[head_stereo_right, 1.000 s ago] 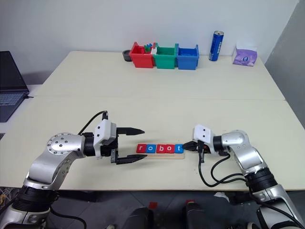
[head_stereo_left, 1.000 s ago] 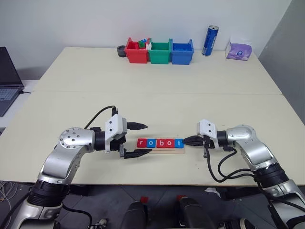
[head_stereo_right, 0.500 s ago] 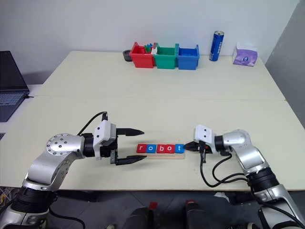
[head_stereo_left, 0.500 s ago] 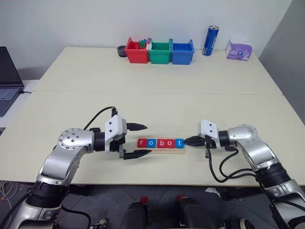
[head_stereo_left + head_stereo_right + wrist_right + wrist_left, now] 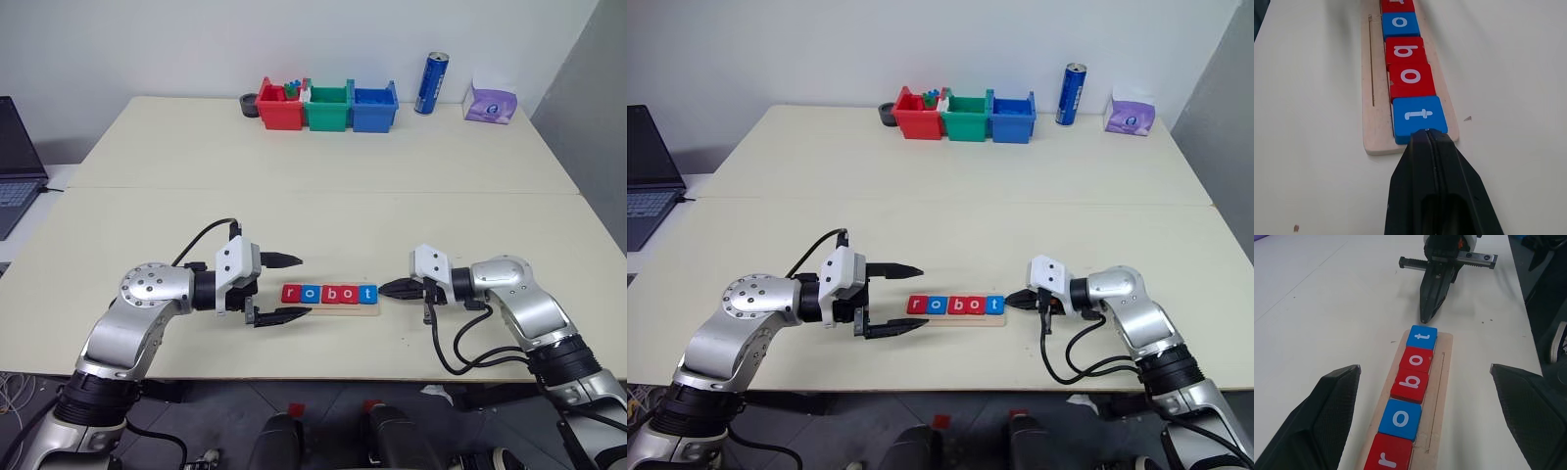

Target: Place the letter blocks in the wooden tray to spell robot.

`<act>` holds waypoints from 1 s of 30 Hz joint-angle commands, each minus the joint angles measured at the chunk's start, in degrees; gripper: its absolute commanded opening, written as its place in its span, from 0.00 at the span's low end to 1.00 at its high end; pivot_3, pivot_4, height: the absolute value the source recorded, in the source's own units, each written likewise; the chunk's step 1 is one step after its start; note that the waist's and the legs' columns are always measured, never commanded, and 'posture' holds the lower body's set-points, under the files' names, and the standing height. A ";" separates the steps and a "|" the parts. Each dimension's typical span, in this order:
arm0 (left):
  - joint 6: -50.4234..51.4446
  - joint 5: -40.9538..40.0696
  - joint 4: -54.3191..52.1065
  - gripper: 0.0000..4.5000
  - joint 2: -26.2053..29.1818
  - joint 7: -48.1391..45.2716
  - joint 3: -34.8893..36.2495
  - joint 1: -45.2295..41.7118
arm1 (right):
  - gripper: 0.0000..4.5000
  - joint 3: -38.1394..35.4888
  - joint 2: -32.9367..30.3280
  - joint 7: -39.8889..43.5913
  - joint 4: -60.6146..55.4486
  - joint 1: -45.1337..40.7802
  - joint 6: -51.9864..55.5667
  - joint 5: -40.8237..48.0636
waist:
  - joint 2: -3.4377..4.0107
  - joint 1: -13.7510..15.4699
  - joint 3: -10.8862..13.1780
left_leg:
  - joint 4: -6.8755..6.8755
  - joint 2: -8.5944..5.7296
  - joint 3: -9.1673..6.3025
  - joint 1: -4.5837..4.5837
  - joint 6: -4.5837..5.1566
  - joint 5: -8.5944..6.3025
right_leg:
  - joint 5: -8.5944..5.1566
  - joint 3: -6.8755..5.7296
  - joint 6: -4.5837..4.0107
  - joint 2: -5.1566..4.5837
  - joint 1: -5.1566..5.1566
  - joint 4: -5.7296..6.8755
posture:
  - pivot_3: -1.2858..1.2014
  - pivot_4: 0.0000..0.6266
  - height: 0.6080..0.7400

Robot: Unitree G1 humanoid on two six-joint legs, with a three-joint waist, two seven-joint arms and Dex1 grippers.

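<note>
Cream-coloured, matte tabletop fills the frame, made of two slabs joined by a seam across the middle, against a plain white wall. At lower centre lies the wooden tray, a long pale strip with rounded ends and a thin groove along one edge. Five letter blocks sit on it in an unbroken row, edges touching. They are flat squares with white lowercase letters reading r, o, b, o, t. Their colours run red, blue, red, red, blue.

Left gripper, lower left of centre, has its two black textured fingers spread wide and holds nothing. Its tips stand just beside the "r" end of the tray, apart from it. Right gripper, lower right of centre, has its fingers pressed together into a single black wedge. In the right wrist view its tip appears to meet the edge of the blue "t" block; actual contact cannot be confirmed.

At the upper centre, along the far edge, stand three plastic bins side by side: red, green, blue. Small coloured pieces show in the red one. A dark round object sits beside it. Further right are a tall blue can, its label unreadable, and a purple packet. A laptop sits at the left edge.
</note>
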 commanded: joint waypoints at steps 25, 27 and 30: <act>-0.45 -0.72 -2.29 1.00 0.79 0.82 1.15 0.06 | 0.00 -1.02 -1.09 0.22 -1.65 0.53 -0.49 0.29 | 0.00 0.00 0.00 | 0.00 0.00 0.00 0.00 0.00 0.00 | 0.00 0.00 0.00 0.00 0.00 0.00 | 0.52 0.24 1.00; -0.32 -0.74 -2.29 1.00 0.81 0.82 1.13 -0.09 | 0.00 -0.72 -0.57 -0.27 -1.53 0.54 -0.78 0.09 | 0.00 0.00 0.00 | 0.00 0.00 0.00 0.00 0.00 0.00 | 0.00 0.01 0.00 0.00 0.00 0.00 | 0.52 0.24 1.00; -0.07 -0.87 -2.63 1.00 0.96 0.86 1.26 0.02 | 0.00 -0.21 0.32 -0.89 -0.33 0.20 -1.53 -0.46 | 0.00 -0.01 0.00 | 0.00 0.00 0.00 0.00 0.00 0.00 | 0.00 0.00 0.00 0.00 0.00 0.00 | 0.52 0.24 1.00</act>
